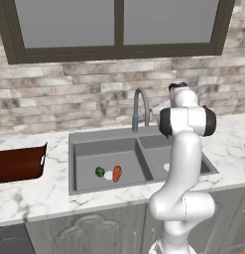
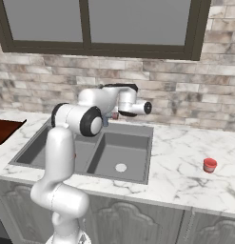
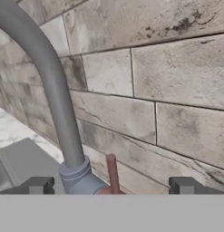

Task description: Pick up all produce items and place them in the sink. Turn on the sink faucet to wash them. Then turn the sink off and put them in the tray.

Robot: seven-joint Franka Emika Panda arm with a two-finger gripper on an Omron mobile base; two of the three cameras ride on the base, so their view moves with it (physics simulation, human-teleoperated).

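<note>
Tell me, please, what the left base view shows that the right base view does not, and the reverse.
Left base view alone: the orange-red vegetable and dark-green fruit lying in the sink's left basin, and the faucet's full arch. Right base view alone: the whole of the small red cup on the counter's right side. Both: the sink, the brown tray at left, and the brick wall.

White marble-patterned bench (image 1: 34,198) with grey veins, carried on grey cabinet doors (image 2: 138,224) with curved relief panels. Behind it, a wall of pale grey-brown brick (image 1: 59,99), topped by a dark-framed window (image 1: 119,30) with a central upright bar. A small red cup (image 2: 210,165) stands upright on the bench, well apart to the right.
</note>
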